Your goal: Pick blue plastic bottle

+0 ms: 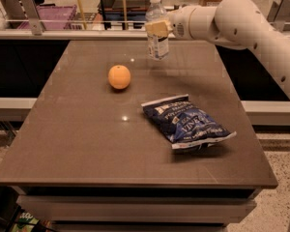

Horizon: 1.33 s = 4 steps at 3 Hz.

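The blue plastic bottle (157,46) is clear, with a white cap and a pale label, and hangs a little above the far middle of the brown table (82,144). My gripper (159,28) comes in from the right on the white arm (241,16) and is shut around the bottle's middle. A tan finger pad (154,28) covers part of the bottle's front. The bottle stays upright.
An orange (119,77) lies to the left and nearer than the bottle. A dark blue snack bag (188,122) lies at the table's right centre. Behind the table runs a rail with a purple bin (53,13) and shelving.
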{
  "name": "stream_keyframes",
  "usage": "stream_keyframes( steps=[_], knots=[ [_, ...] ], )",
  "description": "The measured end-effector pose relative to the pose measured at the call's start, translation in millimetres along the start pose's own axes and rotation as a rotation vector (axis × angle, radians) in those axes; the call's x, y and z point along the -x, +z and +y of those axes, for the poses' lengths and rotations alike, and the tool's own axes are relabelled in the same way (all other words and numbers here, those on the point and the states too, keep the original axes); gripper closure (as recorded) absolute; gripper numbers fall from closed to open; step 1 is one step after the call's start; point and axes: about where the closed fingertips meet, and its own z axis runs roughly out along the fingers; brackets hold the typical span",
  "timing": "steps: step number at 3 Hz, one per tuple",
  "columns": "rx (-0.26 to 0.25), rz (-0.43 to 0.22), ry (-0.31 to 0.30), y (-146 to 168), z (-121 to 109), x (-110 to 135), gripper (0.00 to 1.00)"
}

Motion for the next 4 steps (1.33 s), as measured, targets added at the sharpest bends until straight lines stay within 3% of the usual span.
stream_keyframes(
  steps=[2, 3, 4],
  knots=[
    [-0.003, -0.051, -0.079, -23.5, -1.6, 38.9, 1.00],
    [-0.073, -0.111, -0.128, -38.5, 1.9, 86.6, 1.00],
    [-0.073, -0.111, -0.128, -38.5, 1.9, 86.6, 1.00]
  ],
)
